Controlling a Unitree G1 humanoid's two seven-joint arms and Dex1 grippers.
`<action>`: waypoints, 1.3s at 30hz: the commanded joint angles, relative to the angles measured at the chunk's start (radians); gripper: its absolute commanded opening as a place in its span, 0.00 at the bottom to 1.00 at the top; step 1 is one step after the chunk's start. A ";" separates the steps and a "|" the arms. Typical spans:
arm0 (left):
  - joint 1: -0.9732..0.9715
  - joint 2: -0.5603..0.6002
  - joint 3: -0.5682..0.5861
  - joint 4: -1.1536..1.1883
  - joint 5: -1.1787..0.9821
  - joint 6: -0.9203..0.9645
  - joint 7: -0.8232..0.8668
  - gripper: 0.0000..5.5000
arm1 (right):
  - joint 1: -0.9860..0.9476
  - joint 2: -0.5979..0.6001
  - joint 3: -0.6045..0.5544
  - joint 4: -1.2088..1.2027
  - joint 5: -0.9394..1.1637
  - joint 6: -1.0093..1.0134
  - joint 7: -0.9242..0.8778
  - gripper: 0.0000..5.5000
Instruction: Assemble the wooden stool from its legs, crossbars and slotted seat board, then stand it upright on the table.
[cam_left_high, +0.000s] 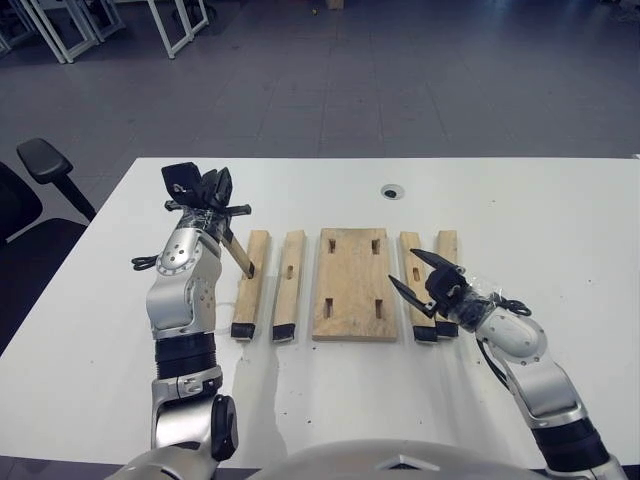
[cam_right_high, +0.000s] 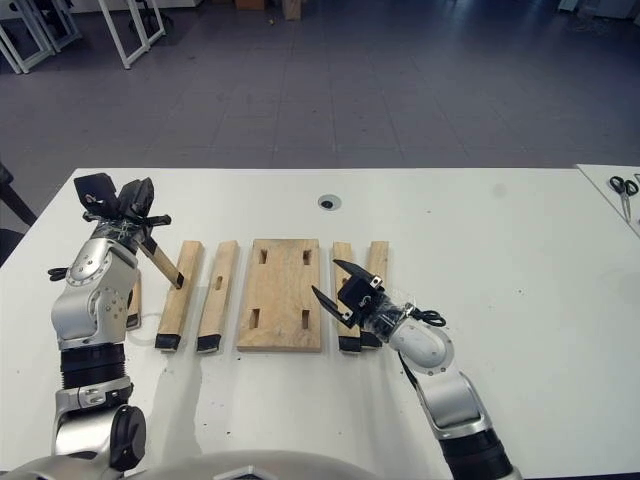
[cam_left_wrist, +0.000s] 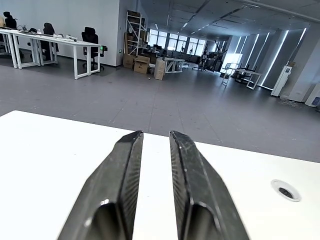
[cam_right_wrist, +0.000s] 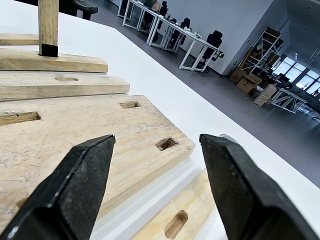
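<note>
Barely started, I'd say. The right hand (cam_left_high: 401, 265) is spread wide open with nothing in it, hovering over the near ends of two legs (cam_left_high: 410, 247) lying flat right under it. Just off its fingertips is the slotted seat board (cam_left_high: 350, 285), flat on the counter (cam_left_high: 520, 220), all four slots empty. Past the board, two more legs (cam_left_high: 289, 280) lie side by side. The farther one has a crossbar (cam_left_high: 239, 256) poking into its slot at a slant, the only joint I'd call begun. The left hand (cam_left_wrist: 155, 134) is reaching well past that bar, pointing away from it, fingers pinched nearly together with nothing visible between them, so it's not actually gripping the bar. The other joints, the seat and standing it upright all look left to do.
</note>
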 joint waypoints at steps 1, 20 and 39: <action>0.025 0.003 0.037 -0.107 -0.032 -0.042 -0.014 0.17 | 0.006 -0.001 0.004 -0.008 -0.009 -0.006 -0.002 0.57; 0.607 -0.066 -0.089 -0.333 0.041 -0.309 -0.158 0.53 | 0.042 -0.003 0.006 -0.026 -0.012 0.007 -0.014 0.57; 0.712 -0.021 -0.178 -0.173 0.155 -0.142 -0.152 0.60 | 0.027 -0.008 -0.003 -0.013 -0.005 0.014 -0.008 0.57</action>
